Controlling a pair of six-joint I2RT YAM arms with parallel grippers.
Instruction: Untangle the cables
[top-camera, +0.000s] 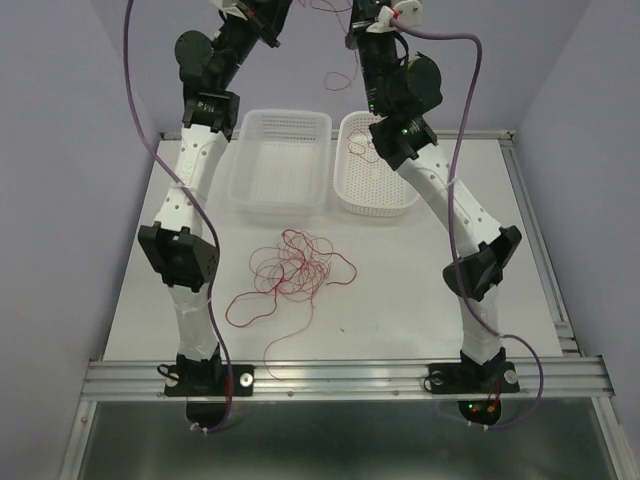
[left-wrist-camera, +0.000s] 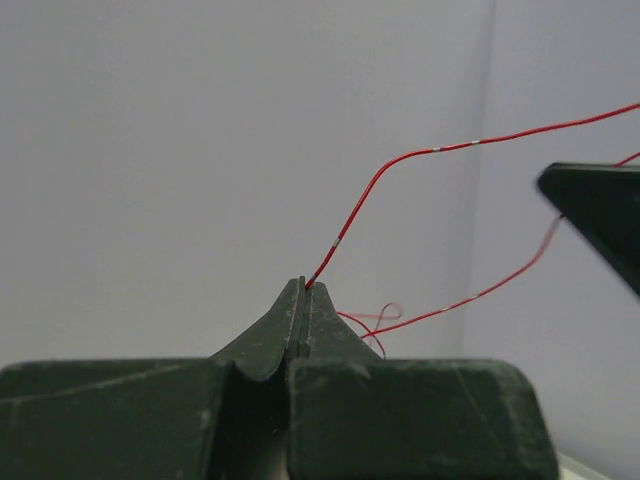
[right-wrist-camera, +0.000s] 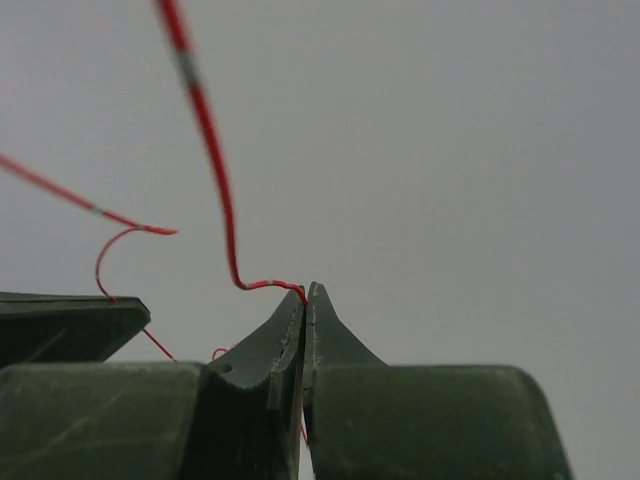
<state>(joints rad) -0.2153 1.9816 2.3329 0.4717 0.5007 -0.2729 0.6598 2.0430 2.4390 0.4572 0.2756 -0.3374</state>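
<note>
**ITEM: cables** (top-camera: 295, 265). Thin red wires. Main lot is a loose tangle of loops lying flat on the white table (top-camera: 420, 300), on the arm-base side of the rect. basket (top-camera: 280, 165) and apart from it. Two long tails run on from the tangle, further from that basket, twd the metal rail (top-camera: 340, 378).

**Sub-item: strand** (left-wrist-camera: 400, 162). Red w/ small pale bands, up in the air above the rect. basket. A loop hangs over the gap btwn that basket and its neighbour.

**Sub-item:** a few red loops show over the oval basket (top-camera: 385, 185), which sits just R of the rect. basket. Can't tell if they lie in it or hang above it.

**L gripper** (left-wrist-camera: 303, 288). Jaws pressed together, strand pinched at the very tips. Wire rises up and R from there.

**R gripper** (right-wrist-camera: 307, 292). Jaws pressed together, strand nipped at the tips. Wire climbs up and L. Can't tell if it is the same wire as the L one.

**Position:** both grippers are high above the rect. basket and near each other. Each wrist view catches a dark finger of the other at its edge.

**Surrounds:** L arm (top-camera: 195, 170) rises beside the rect. basket's L side, R arm (top-camera: 440, 190) beyond the oval one. Purple hoses (top-camera: 462, 150) droop along both.
</note>
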